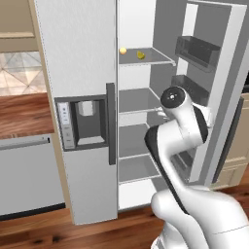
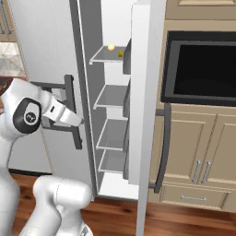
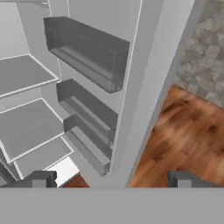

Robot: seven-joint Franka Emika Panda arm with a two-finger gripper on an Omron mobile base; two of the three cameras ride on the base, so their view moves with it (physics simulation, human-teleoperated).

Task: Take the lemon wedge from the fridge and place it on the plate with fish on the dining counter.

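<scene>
Left base view: lemon wedge (image 1: pixel 140 55) near the middle of the fridge's (image 1: pixel 82 73) top shelf (image 1: pixel 155 57), beside a round fruit (image 1: pixel 123 50); my fingers (image 3: pixel 41 178) spread, empty; likely light, slippery, best pinched across its flat faces.

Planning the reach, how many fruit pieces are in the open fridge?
2, both on the top shelf: a round pale fruit toward the left and the lemon wedge to its right. More could be hidden behind the door bins.
</scene>
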